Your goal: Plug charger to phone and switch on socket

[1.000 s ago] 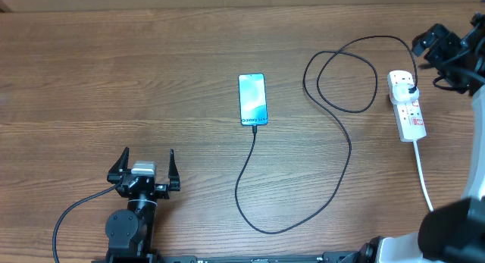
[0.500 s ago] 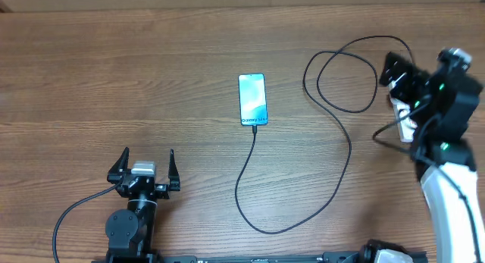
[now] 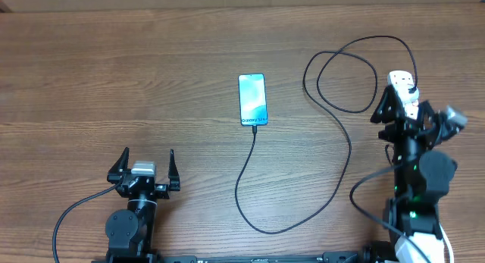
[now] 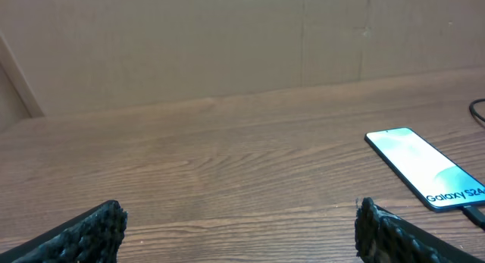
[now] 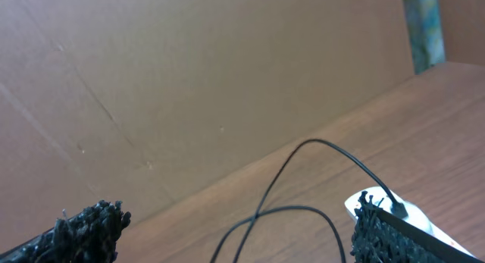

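My left fingers stand spread wide and empty at the near left of the desk, well apart from the phone, which lies screen-up mid-desk with the charger seemingly seated in its near end. The cable loops right to the socket, long axis running away from me, just beneath and beyond my right fingers, likewise splayed and holding nothing. That arm is plainly the nearer; the switches are hidden under it.
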